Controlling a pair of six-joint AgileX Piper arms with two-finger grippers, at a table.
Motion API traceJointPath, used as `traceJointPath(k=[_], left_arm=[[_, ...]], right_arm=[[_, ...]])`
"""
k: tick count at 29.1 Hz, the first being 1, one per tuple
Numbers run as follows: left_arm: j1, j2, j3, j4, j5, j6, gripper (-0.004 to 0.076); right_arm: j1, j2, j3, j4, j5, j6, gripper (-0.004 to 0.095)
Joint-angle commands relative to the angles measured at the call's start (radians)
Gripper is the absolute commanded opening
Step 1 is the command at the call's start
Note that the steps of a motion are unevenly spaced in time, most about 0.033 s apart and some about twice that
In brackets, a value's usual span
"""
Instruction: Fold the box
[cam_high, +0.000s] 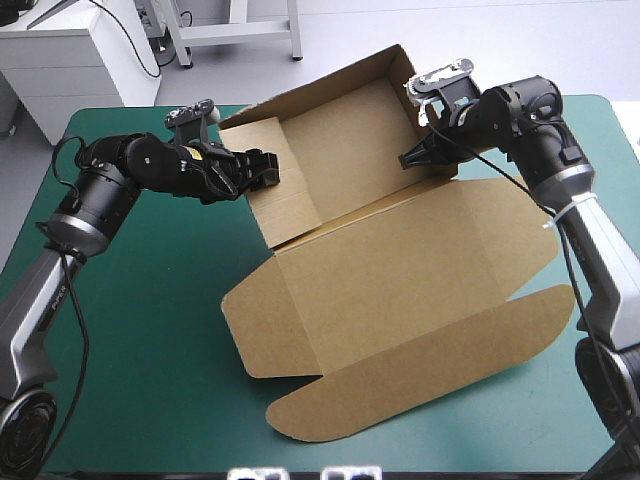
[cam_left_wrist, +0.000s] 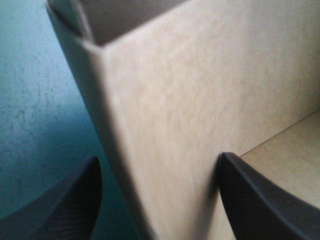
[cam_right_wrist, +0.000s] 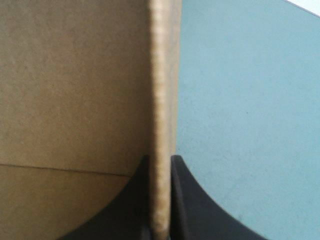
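The brown box (cam_high: 400, 270) lies mid-table, its far half raised into a tray with standing walls and its lid flat toward the front edge. My left gripper (cam_high: 268, 170) is at the tray's left wall. In the left wrist view it (cam_left_wrist: 160, 200) is open, its black fingers (cam_left_wrist: 75, 205) wide apart astride that wall (cam_left_wrist: 190, 100). My right gripper (cam_high: 415, 158) holds the tray's right wall near its front end. In the right wrist view it (cam_right_wrist: 160, 200) is shut on the wall's thin edge (cam_right_wrist: 162, 100), the box's inside (cam_right_wrist: 75, 90) to one side.
The lid's rounded front flap (cam_high: 420, 385) reaches close to the table's front edge. The teal-green cover (cam_high: 140, 330) shows to the left of the box and outside both walls (cam_right_wrist: 250, 100). The tray's back wall (cam_high: 330, 85) stands near the table's far edge.
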Motion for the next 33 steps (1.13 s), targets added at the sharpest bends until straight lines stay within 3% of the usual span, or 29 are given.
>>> traceJointPath(k=[1, 8, 18, 21, 23, 33], left_arm=[[-0.008, -0.041, -0.032, -0.009, -0.033, -0.041, 0.0476], [-0.008, -0.041, -0.032, -0.009, -0.031, -0.07, 0.0462], [-0.039, -0.041, -0.032, -0.007, -0.106, -0.09, 0.0274], [-0.058, -0.041, -0.032, 0.011, -0.164, -0.09, 0.0147], [-0.06, -0.041, -0.032, 0.017, -0.19, -0.098, 0.0002], [-0.066, -0.041, -0.032, 0.183, -0.186, -0.219, -0.0008]], right_arm=[[0.009, -0.095, -0.055, 0.036, -0.097, 0.023, 0.0001], [0.013, -0.099, -0.146, 0.036, -0.045, 0.023, 0.0001], [0.013, -0.101, -0.154, 0.038, -0.022, 0.023, 0.0001], [0.013, -0.101, -0.154, 0.038, -0.014, 0.023, 0.0001], [0.013, -0.101, -0.154, 0.038, -0.007, 0.023, 0.0], [0.013, -0.079, -0.15, -0.026, 0.015, 0.081, 0.0001]])
